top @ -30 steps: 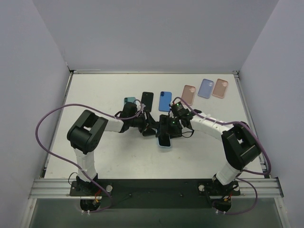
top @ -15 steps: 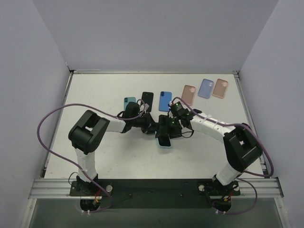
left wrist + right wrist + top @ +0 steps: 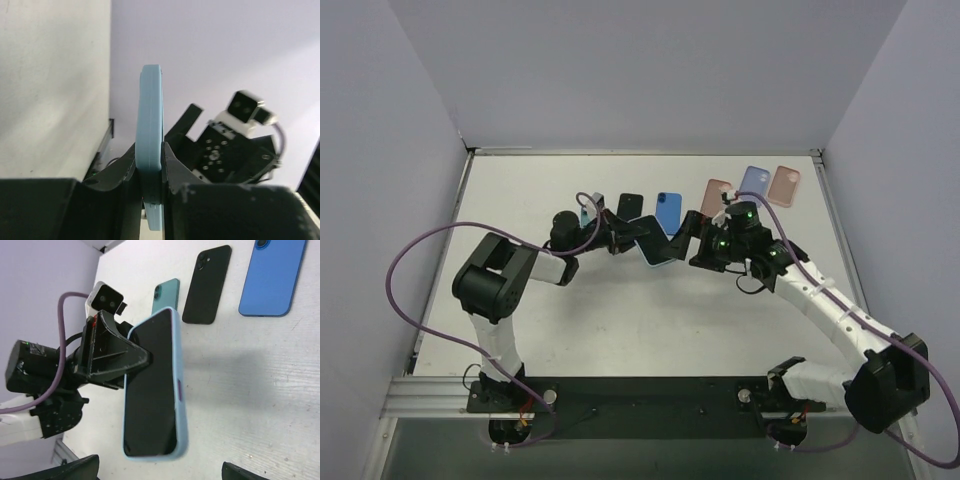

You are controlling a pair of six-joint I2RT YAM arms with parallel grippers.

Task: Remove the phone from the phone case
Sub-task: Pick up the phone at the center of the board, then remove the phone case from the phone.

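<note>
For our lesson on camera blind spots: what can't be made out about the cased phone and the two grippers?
Left wrist: the light-blue case is edge-on, so the screen is hidden there.
Right wrist: fingertips of the right gripper are cut off by the bottom edge.
Top: the left gripper hold is small but can be seen.

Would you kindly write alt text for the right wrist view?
The left gripper clamps a phone in a light blue case by one long edge, screen facing the camera. A teal phone, a black phone and a blue phone lie on the table behind.
</note>
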